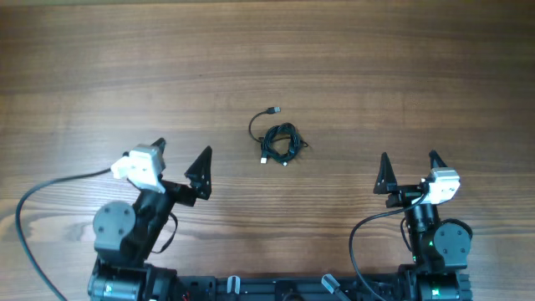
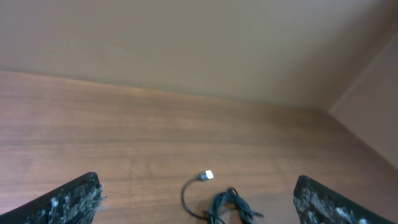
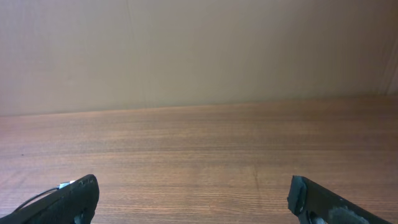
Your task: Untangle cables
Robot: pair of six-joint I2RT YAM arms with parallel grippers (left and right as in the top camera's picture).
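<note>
Not started: cables (image 1: 280,142) lie knotted mid-frame; left pincer (image 1: 182,149) and right pincer (image 1: 409,157) wide apart, empty; next, grab a loose end

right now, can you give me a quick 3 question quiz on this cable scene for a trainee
1. True or false: the left gripper is shut on the cables.
2. Where do the cables lie on the table? A: mid-table, ahead of and between both arms. B: under one arm's base. C: hanging off an edge.
3. Fill in: the right gripper has its jaws ___.
Key: 1 false; 2 A; 3 open.
</note>
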